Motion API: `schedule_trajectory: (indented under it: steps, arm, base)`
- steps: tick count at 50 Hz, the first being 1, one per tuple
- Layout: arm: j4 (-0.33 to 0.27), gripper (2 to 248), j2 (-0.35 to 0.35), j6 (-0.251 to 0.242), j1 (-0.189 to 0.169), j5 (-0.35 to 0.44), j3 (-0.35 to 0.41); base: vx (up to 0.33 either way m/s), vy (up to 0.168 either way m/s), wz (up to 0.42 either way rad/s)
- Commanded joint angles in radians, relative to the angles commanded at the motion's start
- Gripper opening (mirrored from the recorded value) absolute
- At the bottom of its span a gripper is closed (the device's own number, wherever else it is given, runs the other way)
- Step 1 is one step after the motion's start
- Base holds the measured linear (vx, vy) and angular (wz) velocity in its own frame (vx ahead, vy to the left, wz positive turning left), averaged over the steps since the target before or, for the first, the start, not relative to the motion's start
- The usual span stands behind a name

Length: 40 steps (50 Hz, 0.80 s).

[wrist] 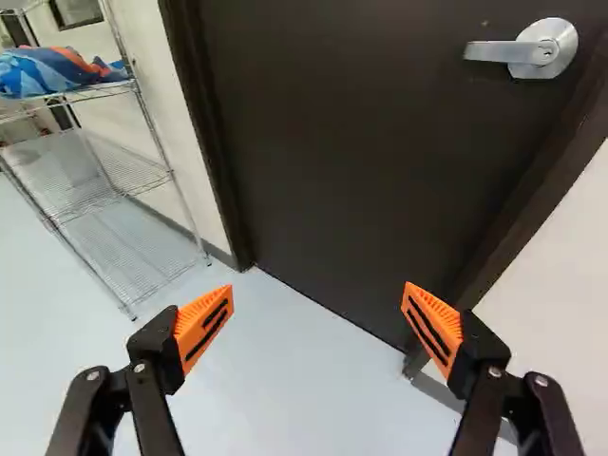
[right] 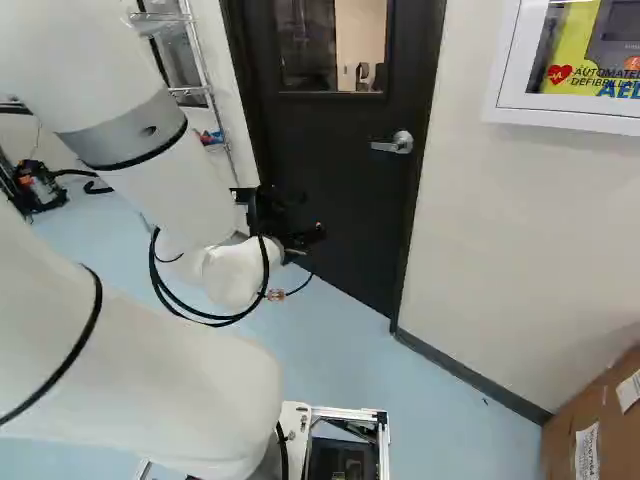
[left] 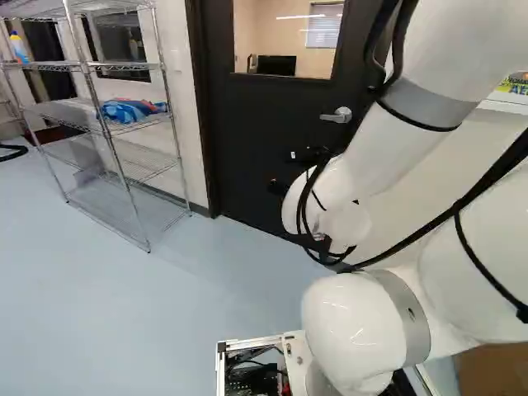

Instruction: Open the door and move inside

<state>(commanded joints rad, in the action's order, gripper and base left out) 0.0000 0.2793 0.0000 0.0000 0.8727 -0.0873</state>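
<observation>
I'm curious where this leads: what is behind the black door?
Through its window: a beige wall, what look like blinds, a dark flat object. The closed door hides the rest.

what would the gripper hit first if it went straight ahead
The open gripper would likely meet the lower part of the dark door, below the lever handle; depth is unclear, so the floor at its foot might come first.
</observation>
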Motion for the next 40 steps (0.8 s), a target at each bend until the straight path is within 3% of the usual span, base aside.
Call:
schedule_trajectory:
  steps: [40]
  arm:
    - [0.0, 247, 0.0, 0.0, 0.0, 0.0, 0.0]
  base:
    - [0.122, 0.065, -0.278]
